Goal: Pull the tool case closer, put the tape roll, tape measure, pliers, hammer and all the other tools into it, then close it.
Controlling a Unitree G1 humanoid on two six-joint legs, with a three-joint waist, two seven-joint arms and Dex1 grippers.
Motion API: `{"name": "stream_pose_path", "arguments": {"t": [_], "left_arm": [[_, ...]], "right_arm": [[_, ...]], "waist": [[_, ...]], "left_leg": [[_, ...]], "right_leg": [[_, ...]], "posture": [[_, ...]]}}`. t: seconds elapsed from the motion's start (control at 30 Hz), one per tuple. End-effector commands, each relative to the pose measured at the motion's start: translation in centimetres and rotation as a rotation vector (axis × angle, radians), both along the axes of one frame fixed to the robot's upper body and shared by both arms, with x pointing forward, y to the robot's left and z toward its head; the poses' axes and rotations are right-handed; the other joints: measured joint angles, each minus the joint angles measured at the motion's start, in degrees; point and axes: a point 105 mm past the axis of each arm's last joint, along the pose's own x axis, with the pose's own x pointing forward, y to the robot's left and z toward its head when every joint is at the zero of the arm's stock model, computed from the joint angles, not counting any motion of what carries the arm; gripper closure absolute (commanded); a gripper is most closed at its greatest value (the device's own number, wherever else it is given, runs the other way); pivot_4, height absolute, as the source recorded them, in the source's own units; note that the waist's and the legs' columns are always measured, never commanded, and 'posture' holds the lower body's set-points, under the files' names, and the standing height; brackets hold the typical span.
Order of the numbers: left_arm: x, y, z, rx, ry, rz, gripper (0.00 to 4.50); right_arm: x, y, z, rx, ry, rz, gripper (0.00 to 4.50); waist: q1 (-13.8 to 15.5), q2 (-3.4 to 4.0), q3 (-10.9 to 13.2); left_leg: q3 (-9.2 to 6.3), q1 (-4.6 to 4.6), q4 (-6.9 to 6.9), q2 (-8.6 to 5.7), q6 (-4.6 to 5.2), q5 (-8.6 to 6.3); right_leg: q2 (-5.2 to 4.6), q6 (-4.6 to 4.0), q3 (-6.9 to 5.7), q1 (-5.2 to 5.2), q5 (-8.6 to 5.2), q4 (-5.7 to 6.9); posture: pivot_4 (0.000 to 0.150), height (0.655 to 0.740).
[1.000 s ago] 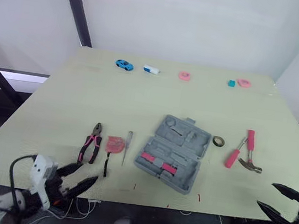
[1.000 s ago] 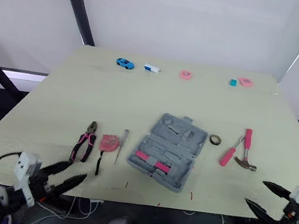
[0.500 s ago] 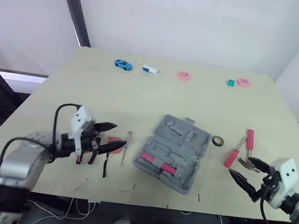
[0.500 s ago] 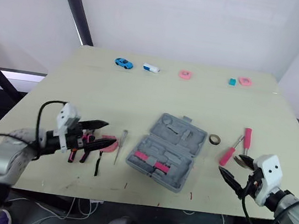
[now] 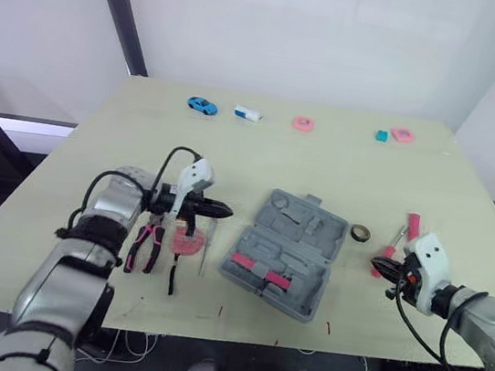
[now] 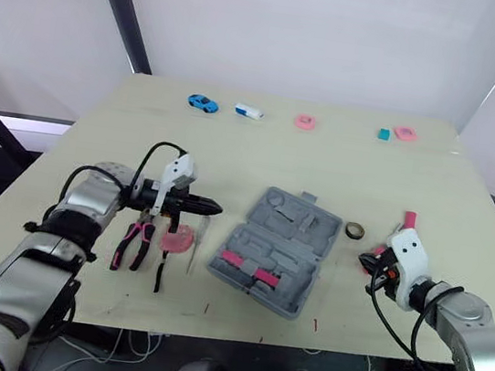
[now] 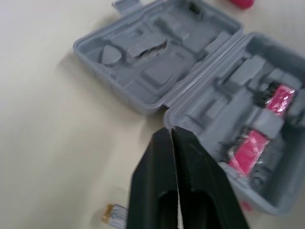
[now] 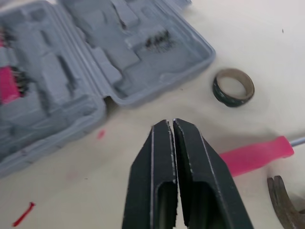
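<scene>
The open grey plastic tool case [image 5: 286, 251] lies near the middle of the pale green surface's [image 5: 325, 159] front edge. The left gripper [image 7: 170, 130], fingers pressed together, hangs between the pink-handled pliers [image 5: 147, 243] and the case. The right gripper [image 8: 163, 122], likewise pinched together, hovers by the pink-handled screwdriver [image 8: 252, 155] near the right edge.

A bare test room or lab: plain white walls [image 5: 325, 30], black struts [image 5: 120, 6], a pale green table [image 5: 260, 160]

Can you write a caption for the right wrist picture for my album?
Shut right gripper near the open case, the tape roll and a pink screwdriver.
</scene>
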Motion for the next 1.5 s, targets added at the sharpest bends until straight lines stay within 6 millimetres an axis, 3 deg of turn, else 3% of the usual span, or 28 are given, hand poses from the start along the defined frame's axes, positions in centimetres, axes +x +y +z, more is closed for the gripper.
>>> {"name": "stream_pose_path", "arguments": {"t": [0.03,0.57,1.1,1.23,1.5], "left_arm": [[0.7,0.0,0.2,0.051,-0.016,-0.018,4.43],[1.5,-1.2,-1.5,0.186,-0.012,-0.048,4.43],[2.4,-4.3,-3.6,0.292,-0.063,-0.056,4.43],[2.2,-5.0,-3.5,0.261,-0.065,-0.083,4.43],[1.0,-5.4,-3.5,0.196,-0.020,-0.172,4.43]], "right_arm": [[0.4,0.2,0.7,-0.037,-0.019,0.023,4.50],[1.7,1.8,-2.0,-0.175,0.088,0.091,4.50],[3.2,6.0,-5.6,-0.295,0.175,0.218,4.50],[3.5,7.6,-5.7,-0.282,0.169,0.265,4.50],[3.6,8.3,-5.2,-0.274,0.158,0.326,4.50]], "waist": [[0.02,-0.01,0.00],[0.05,-0.03,0.02],[-0.16,-0.08,0.00],[-0.31,-0.12,-0.03],[-0.37,-0.18,-0.06]], "left_leg": [[-0.04,-0.02,0.00,0.00,0.00,0.00],[-0.12,-0.10,0.06,0.01,0.00,0.00],[-0.15,-0.12,0.08,0.01,0.00,0.00],[-0.15,-0.04,0.09,0.01,0.00,0.00],[-0.14,0.01,0.09,0.03,0.00,0.01]], "right_leg": [[0.02,0.00,-0.02,0.00,0.00,0.00],[0.02,0.02,-0.08,-0.03,0.02,0.04],[0.03,0.03,-0.10,-0.04,0.03,0.06],[0.05,0.03,-0.08,-0.01,0.04,0.14],[0.07,0.02,-0.06,-0.01,0.04,0.18]], "posture": [[0.150,0.7400],[0.150,0.7400],[0.150,0.7400],[0.150,0.7400],[0.150,0.7400]]}}
